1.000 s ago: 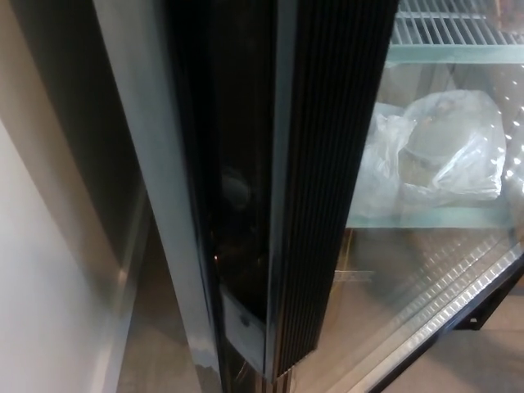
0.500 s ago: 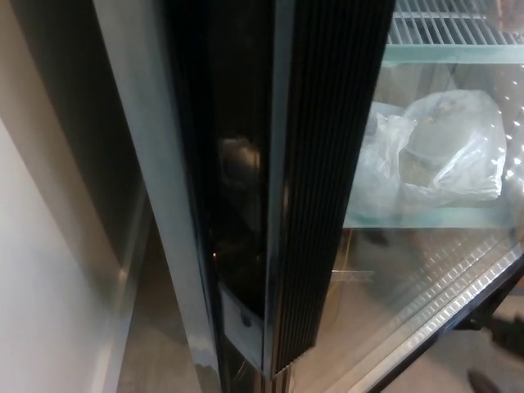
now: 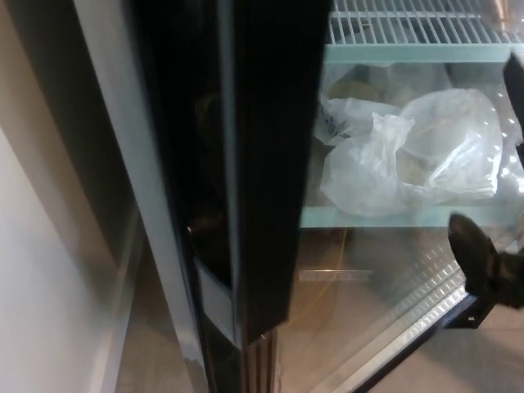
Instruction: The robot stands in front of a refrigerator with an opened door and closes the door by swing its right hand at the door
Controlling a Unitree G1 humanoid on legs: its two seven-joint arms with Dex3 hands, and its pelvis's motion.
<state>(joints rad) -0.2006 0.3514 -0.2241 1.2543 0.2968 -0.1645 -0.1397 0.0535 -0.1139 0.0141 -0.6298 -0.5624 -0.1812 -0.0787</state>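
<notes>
In the head view, the refrigerator door (image 3: 270, 164) is seen edge-on as a tall dark slab running from 12 o'clock down to about 6 o'clock, its black edge tilted slightly and blurred. It stands ajar, with the lit interior of the refrigerator exposed to the 3 o'clock side. A grey metal frame strip (image 3: 131, 188) is seen beside the door toward 9 o'clock, and a pale wall panel (image 3: 41, 286) fills the 8 o'clock corner. Inside the cabinet, a white wire rack (image 3: 409, 20) is set at 1 o'clock above a glass shelf (image 3: 385, 217), on which a crumpled clear plastic bag (image 3: 409, 151) is resting at 2 o'clock; its contents cannot be made out. Below the shelf, the ribbed metal bottom frame of the glass door is seen at 4 o'clock. The right hand (image 3: 487, 266) is found at 4 o'clock, entering from the picture's right edge as a dark, blurred shape in front of the lower interior, well apart from the door edge; whether its fingers are spread or closed cannot be told. The left hand is not shown.
</notes>
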